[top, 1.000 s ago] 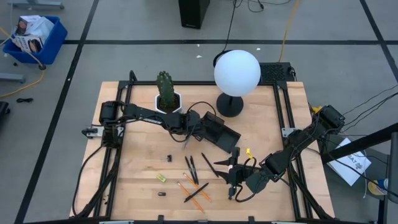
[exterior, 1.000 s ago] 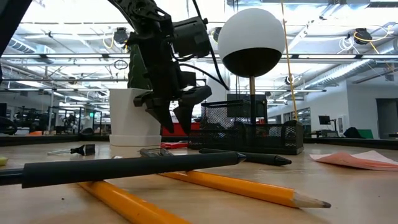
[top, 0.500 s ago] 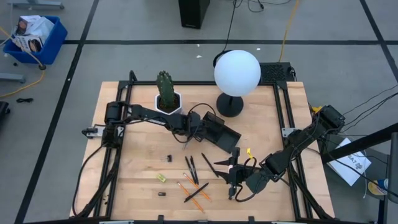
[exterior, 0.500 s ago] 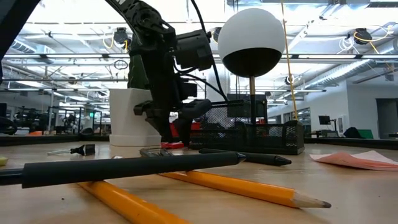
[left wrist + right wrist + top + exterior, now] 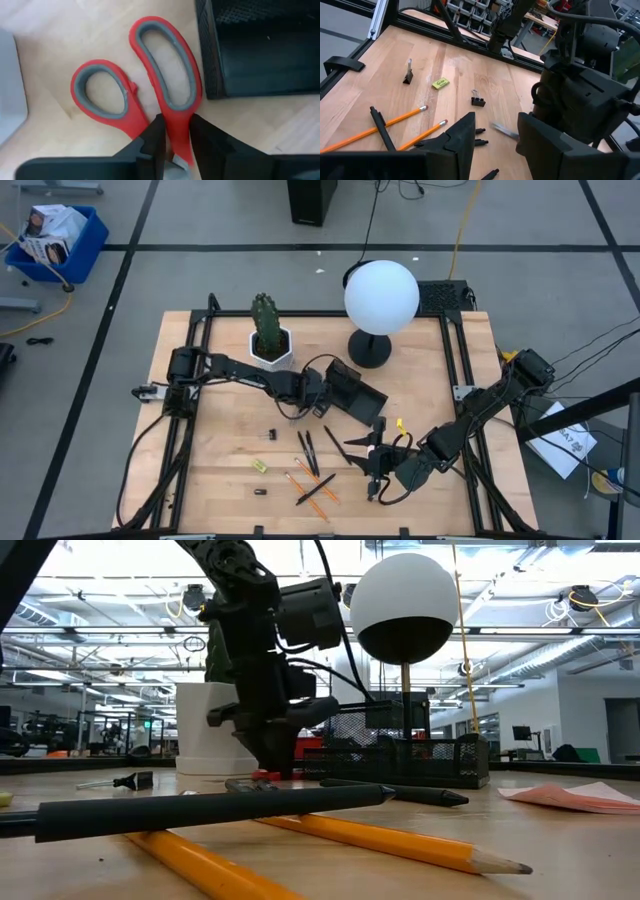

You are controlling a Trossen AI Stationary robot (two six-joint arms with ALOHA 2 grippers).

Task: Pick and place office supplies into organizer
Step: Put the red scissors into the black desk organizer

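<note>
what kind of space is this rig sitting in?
Probably an industrial lab or workshop: a wooden table on a taped concrete floor, exposed ceiling trusses with strip lights, and workbenches with monitors beyond.

Colours and patterns, tabletop items

Scissors [image 5: 150, 95]: red handles w/ grey inner lining. Organizer [image 5: 260, 47]: black, fine mesh pattern. Pencils [image 5: 395, 120]: orange, pale tips; in low view yellow-orange w/ bare wood at the point. Pens [image 5: 312, 452]: black. Clips [image 5: 478, 100]: black w/ silver wire. Small piece [image 5: 440, 83]: yellow-green. Cactus [image 5: 265, 320]: dark green; pot [image 5: 272, 352]: white. Lamp globe [image 5: 381, 297]: white; base [image 5: 369, 350]: black. Table [image 5: 220, 460]: light wood grain, black frame. Both arms: black.
</note>
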